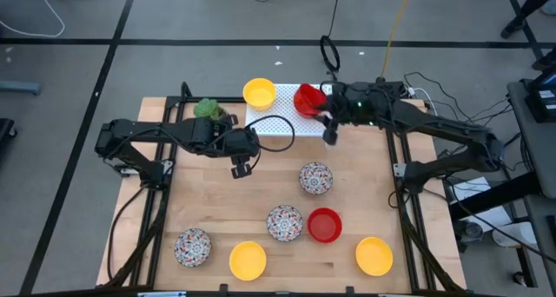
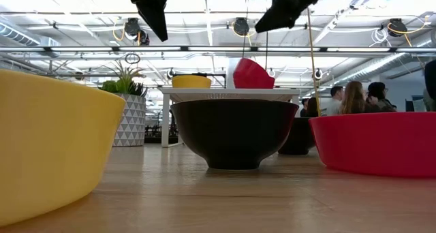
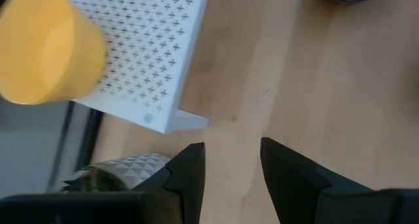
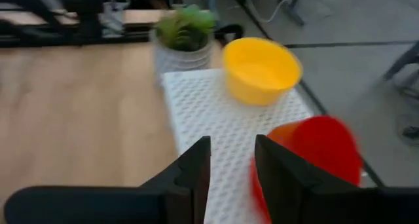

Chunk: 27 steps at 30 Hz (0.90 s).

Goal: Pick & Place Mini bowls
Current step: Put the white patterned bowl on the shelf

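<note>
A yellow mini bowl [image 1: 259, 93] [image 4: 260, 70] stands upright on the far-left part of the white perforated rack [image 1: 280, 128]. A red mini bowl [image 1: 307, 99] [image 4: 314, 155] sits tilted on the rack's right end, also seen in the low view [image 2: 252, 73]. My right gripper [image 1: 330, 134] [image 4: 232, 171] is open and hovers above the rack's near-right corner, just beside the red bowl and clear of it. My left gripper [image 1: 241, 168] [image 3: 232, 178] is open above bare table just near of the rack. Several more bowls rest on the table: patterned [image 1: 315, 177] [image 1: 285, 221] [image 1: 193, 247], red [image 1: 324, 225], yellow [image 1: 248, 260] [image 1: 374, 255].
A green plant in a white pot [image 1: 208, 111] [image 4: 186, 34] stands at the rack's left end. Bare wood lies between the rack and the bowls along the near half. The arms' frames run along the left and right table edges. People sit in the room beyond [image 2: 354, 97].
</note>
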Each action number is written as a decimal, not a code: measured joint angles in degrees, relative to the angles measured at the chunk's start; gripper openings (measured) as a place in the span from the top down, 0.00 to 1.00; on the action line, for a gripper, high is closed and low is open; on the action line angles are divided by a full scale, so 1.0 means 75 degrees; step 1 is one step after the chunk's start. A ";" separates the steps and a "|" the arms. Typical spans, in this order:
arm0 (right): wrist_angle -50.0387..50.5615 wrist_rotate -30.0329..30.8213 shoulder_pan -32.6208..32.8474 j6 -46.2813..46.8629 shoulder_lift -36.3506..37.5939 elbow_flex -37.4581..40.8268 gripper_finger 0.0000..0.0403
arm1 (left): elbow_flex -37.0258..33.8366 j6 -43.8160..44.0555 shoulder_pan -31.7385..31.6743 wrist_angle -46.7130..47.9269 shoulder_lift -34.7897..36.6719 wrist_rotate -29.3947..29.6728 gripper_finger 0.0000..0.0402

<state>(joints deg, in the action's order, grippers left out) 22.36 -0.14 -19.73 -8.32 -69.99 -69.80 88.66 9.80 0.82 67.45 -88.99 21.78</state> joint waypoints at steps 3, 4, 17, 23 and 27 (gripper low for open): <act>0.0756 -0.0020 0.0538 0.0173 0.0093 0.0000 0.74 | 0.0000 0.0031 0.0000 -0.0111 0.0000 -0.0654 0.62; 0.1065 -0.0023 0.0728 0.0222 0.0098 0.0000 0.74 | 0.0000 -0.0025 0.0000 -0.0190 0.0000 -0.0893 0.62; 0.1797 0.0264 0.2864 0.1219 0.0167 0.1129 0.74 | -0.0363 0.0271 0.0421 -0.1116 -0.0380 -0.1361 0.62; 0.1044 0.0242 0.3579 0.1658 0.0171 0.1932 0.74 | -0.1409 0.1026 0.0712 -0.2361 -0.0381 -0.1547 0.62; 0.0309 0.0242 0.3974 0.1618 0.0171 0.2469 0.74 | -0.2152 0.1483 0.0931 -0.3701 -0.0383 -0.1918 0.62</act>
<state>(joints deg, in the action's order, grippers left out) 24.68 1.67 10.07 3.81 -68.71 -51.28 72.52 20.92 7.81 39.69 -91.86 7.39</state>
